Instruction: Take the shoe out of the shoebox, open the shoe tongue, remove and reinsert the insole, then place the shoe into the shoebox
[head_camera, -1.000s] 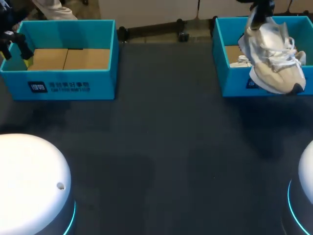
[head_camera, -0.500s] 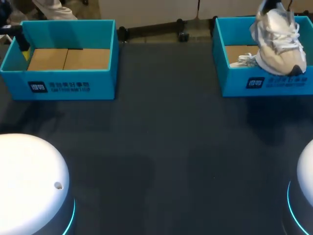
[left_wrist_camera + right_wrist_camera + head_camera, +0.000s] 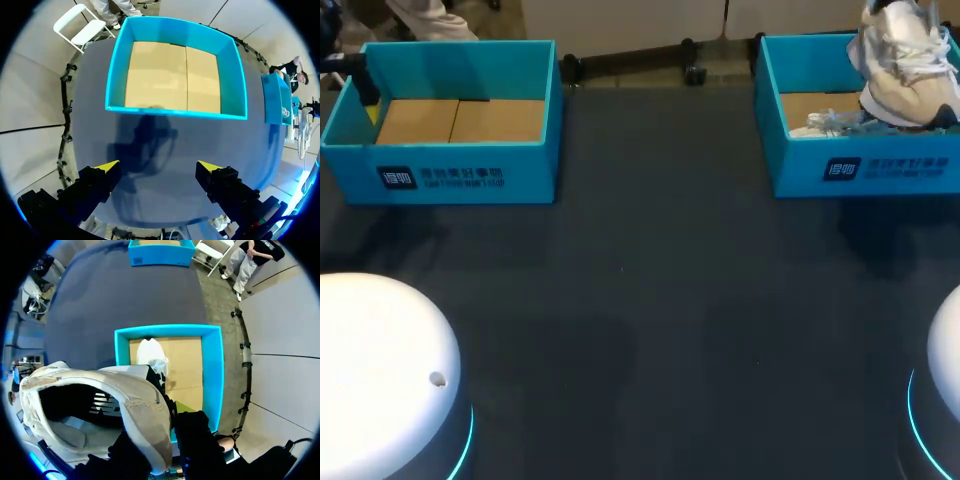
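Surface (image 3: 650, 300): dark, carrying one teal shoebox at each far corner

Left shoebox (image 3: 450, 175): bare cardboard floor. The left wrist view looks straight into it (image 3: 175, 111); the head view shows its walls and floor too

Right shoebox (image 3: 880, 170): cut off at the head view's right edge. The right wrist view shows most of its rim (image 3: 212, 370)

Shoe (image 3: 905, 70): white and beige, held in the air over the right shoebox, toe end low near the front wall. Its upper part is cut off in the head view, which does not show the grasp. In the right wrist view the shoe (image 3: 140, 405) fills the foreground, opening dark, and hides much of the box floor

Right pincer (image 3: 161, 427): clamped on the shoe's collar wall, one finger on each side; the tips are mostly hidden by the shoe

Left pincer (image 3: 157, 166): spread wide, nothing between the fingers, over bare surface just short of the left shoebox

White item (image 3: 150, 352) on the right shoebox floor, with something crumpled beside it; cannot tell what either is. The head view shows only a white edge (image 3: 817, 126)
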`<state>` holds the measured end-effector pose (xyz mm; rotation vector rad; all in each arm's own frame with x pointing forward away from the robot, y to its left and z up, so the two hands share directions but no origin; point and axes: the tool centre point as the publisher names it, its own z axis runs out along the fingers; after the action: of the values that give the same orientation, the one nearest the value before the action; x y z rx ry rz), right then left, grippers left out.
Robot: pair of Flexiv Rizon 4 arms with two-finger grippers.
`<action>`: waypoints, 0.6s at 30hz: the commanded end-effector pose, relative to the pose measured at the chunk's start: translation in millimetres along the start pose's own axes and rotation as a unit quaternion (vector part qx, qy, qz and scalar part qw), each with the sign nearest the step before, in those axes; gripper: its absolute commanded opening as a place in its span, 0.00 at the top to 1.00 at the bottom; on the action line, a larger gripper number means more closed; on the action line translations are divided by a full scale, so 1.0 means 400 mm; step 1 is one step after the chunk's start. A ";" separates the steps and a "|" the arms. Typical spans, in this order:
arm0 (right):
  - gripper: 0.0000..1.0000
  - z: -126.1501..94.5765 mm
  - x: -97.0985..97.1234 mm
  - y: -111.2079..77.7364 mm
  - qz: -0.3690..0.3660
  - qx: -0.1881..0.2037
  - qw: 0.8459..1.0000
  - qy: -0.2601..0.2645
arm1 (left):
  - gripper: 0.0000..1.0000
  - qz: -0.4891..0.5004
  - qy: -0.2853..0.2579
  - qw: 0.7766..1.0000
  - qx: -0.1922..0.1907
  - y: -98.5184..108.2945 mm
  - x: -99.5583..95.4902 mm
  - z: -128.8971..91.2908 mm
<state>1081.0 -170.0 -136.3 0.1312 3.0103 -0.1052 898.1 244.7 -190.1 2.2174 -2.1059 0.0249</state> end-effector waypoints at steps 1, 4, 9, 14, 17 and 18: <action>1.00 -0.006 -0.006 0.002 0.000 0.002 1.000 0.007 | 0.00 0.000 -0.001 1.000 -0.003 -0.006 0.000 -0.001; 1.00 -0.006 -0.006 0.002 0.000 0.002 1.000 0.007 | 0.00 0.000 -0.001 1.000 -0.003 -0.006 0.000 -0.001; 1.00 -0.007 -0.017 -0.011 0.020 0.006 1.000 0.007 | 0.00 0.000 -0.001 1.000 -0.003 -0.006 0.000 -0.001; 1.00 0.007 -0.083 -0.109 0.126 0.018 0.991 0.030 | 0.00 0.000 -0.001 1.000 -0.003 -0.006 0.000 -0.001; 1.00 0.018 -0.122 -0.178 0.195 0.014 0.980 0.041 | 0.00 0.000 -0.001 1.000 -0.003 -0.006 0.000 -0.001; 1.00 0.020 -0.132 -0.199 0.222 0.016 0.974 0.046 | 0.00 0.000 -0.001 1.000 -0.003 -0.006 0.000 -0.001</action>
<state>1102.4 -233.1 -134.7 0.5635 2.9558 -0.1615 899.9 244.6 -190.1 2.2152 -2.1046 0.0213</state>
